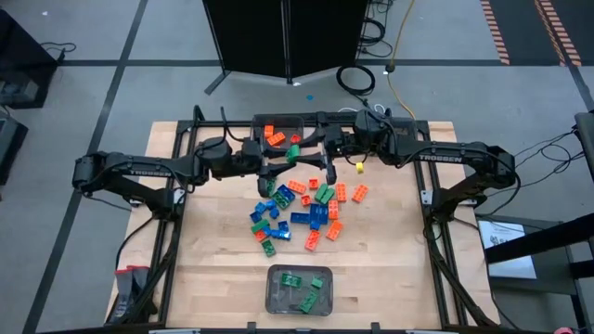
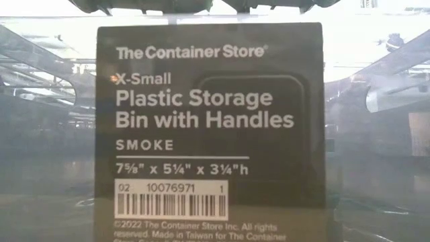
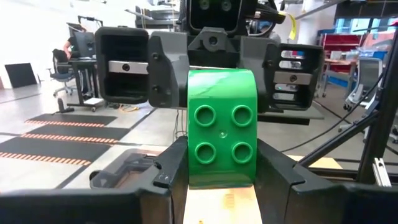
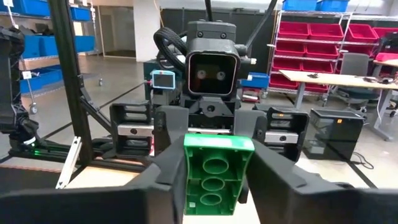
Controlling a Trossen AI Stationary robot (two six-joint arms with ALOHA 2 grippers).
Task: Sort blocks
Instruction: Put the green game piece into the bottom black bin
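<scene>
- Both arms meet over the far middle of the worktop [image 1: 213,278], and there's one green block [image 3: 221,135] caught between them.
- It's a chunky bright green brick: glossy, four round studs in a square on one face, rounded top edge. The right wrist view shows its hollow underside with three round tubes in a row.
- Left gripper [image 3: 221,171] jaws are pinching the green block from both sides.
- Right gripper [image 4: 217,180] jaws are pressed onto the same block too, so it's held from both ends, up off the wood.
- The remaining blocks [image 1: 299,209] sit in a loose heap of orange, green and blue around the worktop's centre.
- Bin [image 1: 271,295] at the near edge has a few green ones in it; another bin [image 1: 306,123] at the far edge holds some orange.
</scene>
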